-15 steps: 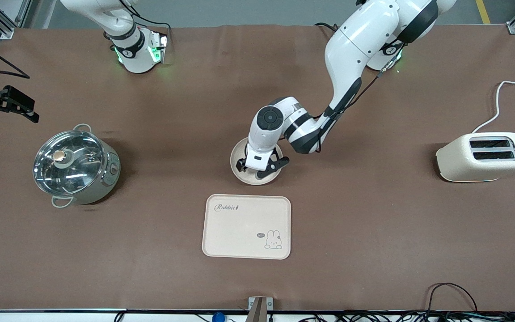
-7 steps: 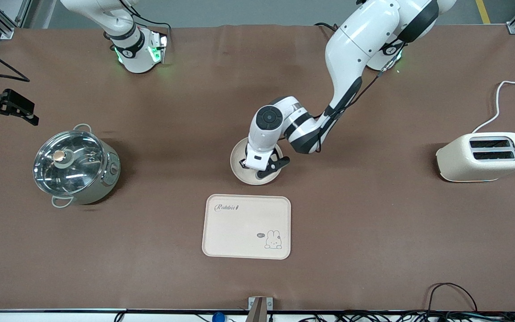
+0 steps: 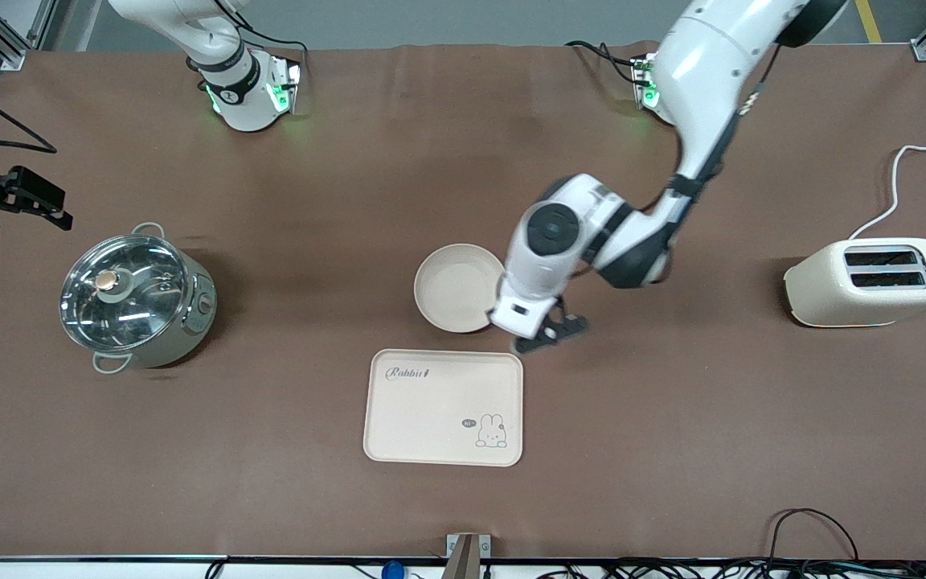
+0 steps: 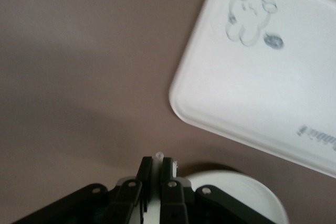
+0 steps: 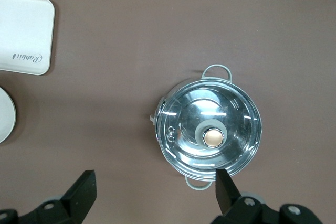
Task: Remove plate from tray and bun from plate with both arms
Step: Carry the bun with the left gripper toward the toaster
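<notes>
The right end effector [image 3: 22,199] hangs at the right arm's end of the bench [image 3: 672,450], well away from the tray [image 3: 399,418]. Its fingers are spread wide, and the right wrist view shows the pot under them. That arm waits. The steel pot [image 3: 135,299] with its glass lid stands well apart from the tray toward the right arm's end, with bare bench all around it.

The plate [image 3: 453,288] lies flat on the bench, just farther from the front camera than the tray. A narrow strip of bench shows between its rim and the tray's edge. The tray lies flat and square to the bench's near edge, with open bench at both of its ends. Its lettering reads "Rabbit", and a small rabbit drawing sits in one corner.

The left end effector [image 4: 158,162] is raised above the bench beside the plate's rim, on the side toward the left arm's end and close to the tray's corner. Its fingers are nearly closed.

The cream toaster [image 3: 869,281] lies well apart from the tray toward the left arm's end. It has two slots, a red triangle label too small to read, and a white cord [image 3: 901,173] running off the bench's edge.

The bench is covered in a plain brown mat. Black cables trail along its near edge, metal frame posts stand at the corners, and the floor past it is grey.
</notes>
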Controlling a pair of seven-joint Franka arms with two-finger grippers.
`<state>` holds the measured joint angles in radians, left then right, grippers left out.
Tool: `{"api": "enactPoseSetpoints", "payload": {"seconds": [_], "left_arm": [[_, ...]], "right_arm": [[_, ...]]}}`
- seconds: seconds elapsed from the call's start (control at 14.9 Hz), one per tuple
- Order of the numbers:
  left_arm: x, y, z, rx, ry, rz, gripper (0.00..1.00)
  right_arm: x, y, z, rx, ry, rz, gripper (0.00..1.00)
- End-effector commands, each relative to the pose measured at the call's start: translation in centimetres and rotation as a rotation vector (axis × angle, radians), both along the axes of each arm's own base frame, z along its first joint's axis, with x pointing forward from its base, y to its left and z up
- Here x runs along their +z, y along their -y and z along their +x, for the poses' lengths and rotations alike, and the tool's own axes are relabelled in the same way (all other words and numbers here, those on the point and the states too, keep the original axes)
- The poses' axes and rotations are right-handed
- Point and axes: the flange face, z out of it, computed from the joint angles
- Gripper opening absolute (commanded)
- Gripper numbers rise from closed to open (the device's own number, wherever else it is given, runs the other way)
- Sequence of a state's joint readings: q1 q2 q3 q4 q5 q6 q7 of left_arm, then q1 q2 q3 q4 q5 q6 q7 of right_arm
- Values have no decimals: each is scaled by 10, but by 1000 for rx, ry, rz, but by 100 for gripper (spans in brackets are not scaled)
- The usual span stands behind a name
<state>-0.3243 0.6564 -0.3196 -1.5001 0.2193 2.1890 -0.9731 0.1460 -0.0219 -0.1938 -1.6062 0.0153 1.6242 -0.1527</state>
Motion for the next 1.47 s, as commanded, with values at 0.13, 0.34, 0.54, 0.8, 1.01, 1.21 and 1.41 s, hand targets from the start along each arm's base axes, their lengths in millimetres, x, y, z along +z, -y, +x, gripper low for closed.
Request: {"api": "enactPoseSetpoints", "payload": {"seconds": [0.13, 0.34, 0.54, 0.8, 1.01, 1.21, 1.41], "left_arm": [[-8, -147, 54, -278, -39, 55, 0], [-32, -240, 82, -378, -31, 43, 14], [-71, -305, 96, -492, 42, 21, 44], [-82, -320, 100, -549, 70, 20, 100], [-65, -313, 105, -592, 99, 38, 100], [-15, -323, 115, -586, 162, 67, 100], [65, -339, 111, -564, 204, 110, 100]], "right_arm": [[6, 0, 0, -26, 0, -1, 100], [5, 0, 0, -25, 0, -2, 100], [5, -3, 1, -20, 1, -2, 100], [3, -6, 1, -13, -3, -2, 100], [3, -10, 1, -6, -5, -2, 100], [3, -13, 2, 0, -2, -2, 100], [4, -14, 2, 1, 0, -2, 100]]}}
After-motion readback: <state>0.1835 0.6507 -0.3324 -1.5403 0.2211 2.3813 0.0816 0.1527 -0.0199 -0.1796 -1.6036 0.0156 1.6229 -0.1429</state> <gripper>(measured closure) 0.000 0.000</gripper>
